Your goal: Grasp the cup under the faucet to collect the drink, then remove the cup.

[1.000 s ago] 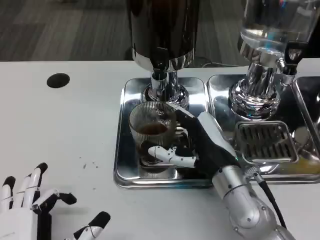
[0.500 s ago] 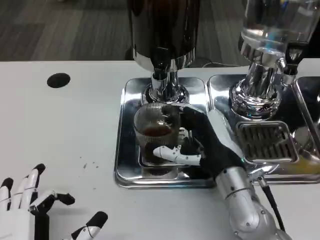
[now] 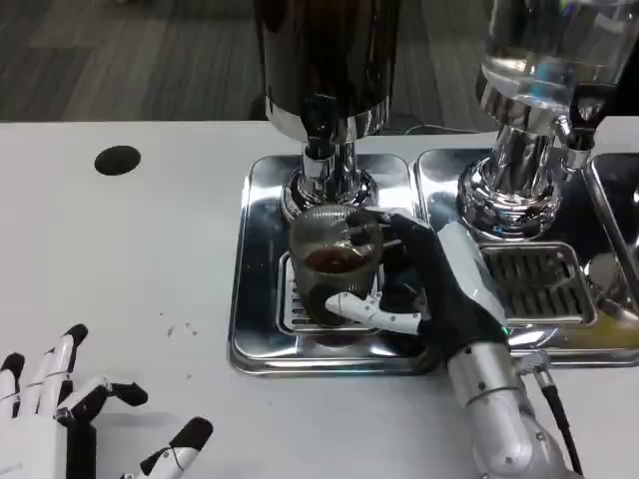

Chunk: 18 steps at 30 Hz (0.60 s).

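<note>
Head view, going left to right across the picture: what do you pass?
Left hand at the bottom corner → black round spot on the table → cup of dark drink on the left tray → right hand gripping it → slotted drain grate → clear dispenser.

Ribbed glass cup (image 3: 335, 261), upright, part-filled with dark drink, below the dark dispenser's faucet (image 3: 319, 112)

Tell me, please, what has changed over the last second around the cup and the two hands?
The right hand, gripping the cup throughout, has carried it to the picture's right, along the steel drip tray. The dark drink remains in the cup. The left hand stayed open at the table's near edge, and the clear dispenser did not move.
</note>
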### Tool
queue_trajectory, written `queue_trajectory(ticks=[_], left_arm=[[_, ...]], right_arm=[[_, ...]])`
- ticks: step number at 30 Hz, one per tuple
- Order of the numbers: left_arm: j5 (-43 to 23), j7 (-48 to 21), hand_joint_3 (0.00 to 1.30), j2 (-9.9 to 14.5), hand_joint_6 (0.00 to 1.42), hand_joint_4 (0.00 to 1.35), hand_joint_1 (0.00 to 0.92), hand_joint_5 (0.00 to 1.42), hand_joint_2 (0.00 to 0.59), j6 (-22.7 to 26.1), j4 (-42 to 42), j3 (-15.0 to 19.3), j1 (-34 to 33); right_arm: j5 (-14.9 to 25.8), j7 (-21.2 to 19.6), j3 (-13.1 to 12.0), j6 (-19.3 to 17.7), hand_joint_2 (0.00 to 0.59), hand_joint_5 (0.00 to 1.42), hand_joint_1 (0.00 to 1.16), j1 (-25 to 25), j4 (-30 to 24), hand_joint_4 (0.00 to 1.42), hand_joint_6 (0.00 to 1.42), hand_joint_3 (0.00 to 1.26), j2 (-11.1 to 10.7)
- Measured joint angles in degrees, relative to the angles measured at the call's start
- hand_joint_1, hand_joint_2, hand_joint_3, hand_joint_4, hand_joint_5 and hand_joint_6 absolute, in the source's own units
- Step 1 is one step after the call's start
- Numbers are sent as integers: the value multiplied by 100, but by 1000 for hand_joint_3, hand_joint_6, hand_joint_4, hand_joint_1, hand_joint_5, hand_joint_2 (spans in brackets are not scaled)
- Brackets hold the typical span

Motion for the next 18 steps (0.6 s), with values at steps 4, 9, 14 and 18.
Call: queue_trajectory(ticks=[4,9,14,18], left_arm=[[1,0,645,0,12,40,0,126,107,0,4,-13,-11],[9,0,645,-5,12,40,0,126,107,0,22,-64,-66],[9,-1,645,-7,12,40,0,126,107,1,38,-70,-106],[20,-1,643,-6,12,40,0,126,107,8,41,-71,-138]], right_arm=[[25,2,-100,-16,195,737,839,87,-99,857,550,738,-129],[40,4,-216,-28,195,762,839,120,-178,882,575,757,-245],[99,89,-290,-65,198,792,839,181,-235,916,595,777,-320],[224,150,-405,-115,198,850,842,299,-330,976,643,821,-412]])
